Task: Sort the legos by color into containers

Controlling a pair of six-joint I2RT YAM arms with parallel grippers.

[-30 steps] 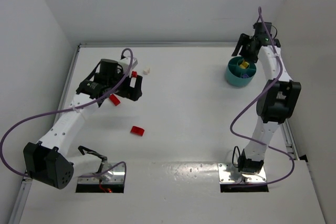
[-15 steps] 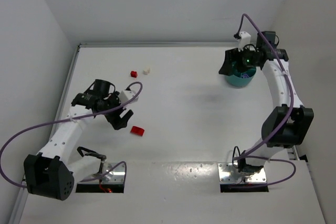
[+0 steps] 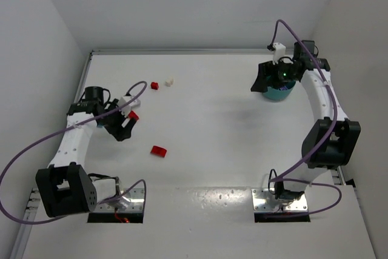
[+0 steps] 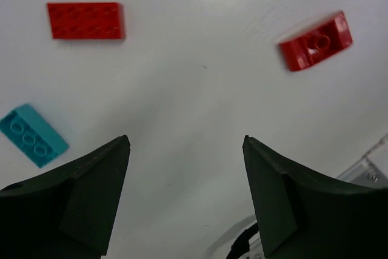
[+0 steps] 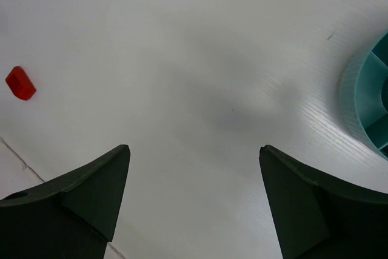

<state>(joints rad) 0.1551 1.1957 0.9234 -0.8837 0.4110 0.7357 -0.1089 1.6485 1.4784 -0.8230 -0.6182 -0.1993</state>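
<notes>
White desk (image 3: 212, 119), left tool (image 4: 185, 144) hovering jaws apart near two red bricks (image 4: 86, 20) and a light blue brick (image 4: 30, 134), right tool (image 5: 194, 150) hanging spread apart beside teal tub (image 5: 364, 101).

You have a flat white worktop (image 3: 218, 131) boxed by plain white walls (image 3: 182, 10); its near edge looks glossier, perhaps glare.

White arms (image 3: 74, 142), black joints (image 3: 330, 144), purple cables (image 3: 277, 28)
</notes>
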